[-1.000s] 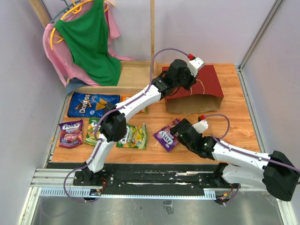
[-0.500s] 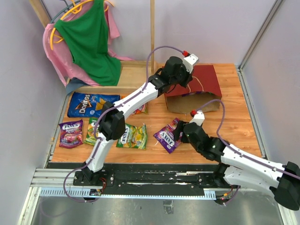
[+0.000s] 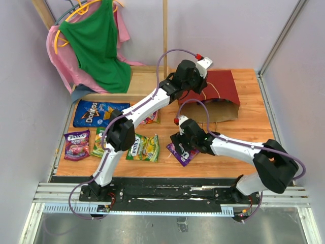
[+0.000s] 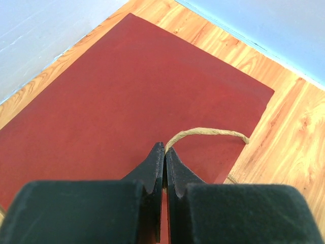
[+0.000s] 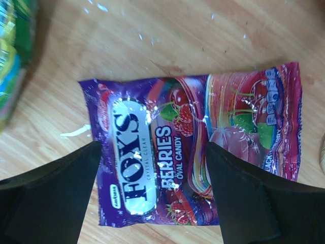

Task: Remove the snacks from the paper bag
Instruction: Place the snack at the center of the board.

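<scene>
The paper bag (image 3: 219,85) lies on its side at the back of the table, dark red side up, its kraft mouth (image 3: 210,113) facing the arms. My left gripper (image 3: 199,87) is over it, shut on its cord handle (image 4: 208,132), which comes out from between the fingertips above the red panel (image 4: 122,86). My right gripper (image 5: 152,147) hangs open over a purple Fox's berries packet (image 5: 188,152), one finger at its edge and the other over its middle. That packet (image 3: 175,154) lies in front of the bag. Other snacks lie to the left: a blue Doritos bag (image 3: 99,113), a purple packet (image 3: 77,144) and yellow-green packets (image 3: 144,147).
Green and pink clothes (image 3: 94,46) hang at the back left beside a wooden post (image 3: 165,30). An orange packet (image 3: 151,118) is partly hidden under the left arm. A green packet's edge (image 5: 12,51) lies left of the right gripper. Walls close in both table sides.
My right arm has swung left and now stands over the purple Fox's packet. My left gripper has moved slightly back and left with the cord handle.
</scene>
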